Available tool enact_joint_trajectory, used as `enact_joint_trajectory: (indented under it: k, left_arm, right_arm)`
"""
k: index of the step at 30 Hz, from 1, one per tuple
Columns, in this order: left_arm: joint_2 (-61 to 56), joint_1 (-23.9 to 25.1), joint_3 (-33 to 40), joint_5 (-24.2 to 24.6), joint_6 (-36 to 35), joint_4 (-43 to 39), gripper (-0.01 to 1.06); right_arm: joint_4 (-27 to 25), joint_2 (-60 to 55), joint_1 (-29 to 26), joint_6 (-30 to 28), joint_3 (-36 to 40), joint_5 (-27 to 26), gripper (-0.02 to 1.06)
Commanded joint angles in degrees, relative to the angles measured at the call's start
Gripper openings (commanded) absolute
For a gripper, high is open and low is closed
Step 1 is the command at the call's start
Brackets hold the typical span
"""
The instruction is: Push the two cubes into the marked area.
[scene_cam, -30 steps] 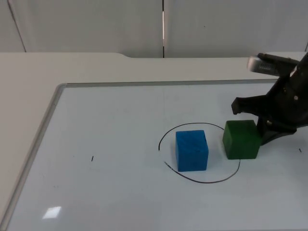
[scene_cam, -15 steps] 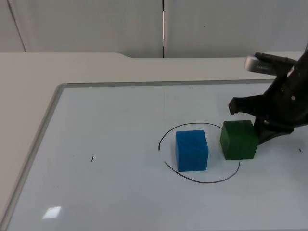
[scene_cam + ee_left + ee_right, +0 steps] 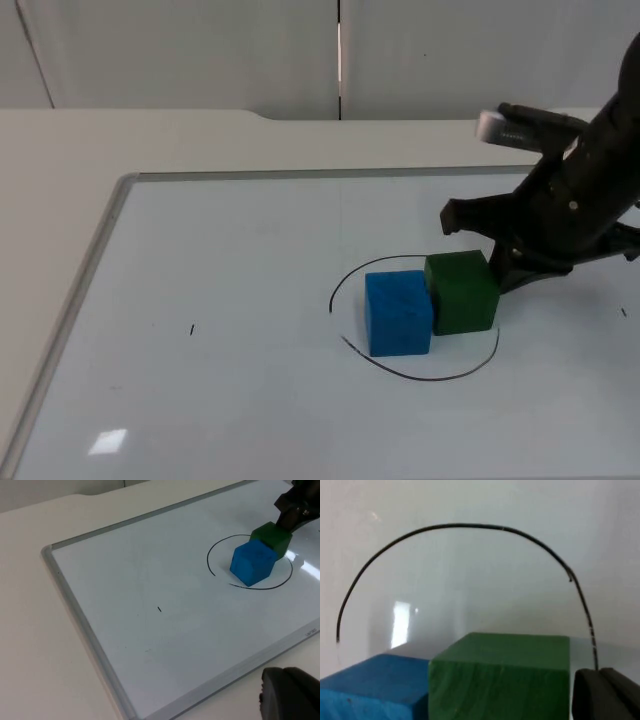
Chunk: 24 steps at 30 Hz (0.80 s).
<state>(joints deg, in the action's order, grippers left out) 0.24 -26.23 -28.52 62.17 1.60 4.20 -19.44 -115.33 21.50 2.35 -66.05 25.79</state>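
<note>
Cubes: green cube (image 3: 461,292) touches blue cube (image 3: 398,313), both inside drawn ring (image 3: 420,372) on whiteboard (image 3: 230,260) | right gripper (image 3: 497,262) against green cube's far side, fingers spread | left gripper (image 3: 290,695) waits off whiteboard, fingers' state unclear

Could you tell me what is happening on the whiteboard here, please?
The right gripper is pressed against the green cube, pushing it across the whiteboard. That cube now sits inside the drawn circle, touching the blue cube, which is also inside. The left gripper waits off the board's edge.
</note>
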Motion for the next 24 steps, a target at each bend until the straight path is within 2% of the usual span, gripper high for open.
enact_joint_trajectory:
  k: [1, 9, 13, 18, 19, 24]
  left_arm:
    - [-0.2, 0.3, 0.3, -0.7, -0.1, 0.3, 0.00]
    - [-0.2, 0.3, 0.3, -0.7, -0.1, 0.3, 0.00]
    - [-0.2, 0.3, 0.3, -0.7, -0.1, 0.3, 0.00]
    - [-0.2, 0.3, 0.3, -0.7, -0.1, 0.3, 0.00]
    - [-0.2, 0.3, 0.3, -0.7, -0.1, 0.3, 0.00]
    - [-0.2, 0.3, 0.3, -0.7, -0.1, 0.3, 0.00]
  right_arm:
    - [-0.4, 0.1, 0.3, -0.5, -0.1, -0.3, 0.00]
    - [0.3, 0.2, 0.3, -0.5, -0.1, 0.0, 0.00]
    - [3.2, 0.5, 0.3, -0.5, -0.2, 0.9, 0.00]
    - [10.8, 4.4, 0.3, -0.5, -0.2, 4.6, 0.00]
    - [10.8, 4.4, 0.3, -0.5, -0.2, 4.6, 0.00]
    - [14.9, 12.5, 0.3, -0.5, -0.2, 6.9, 0.00]
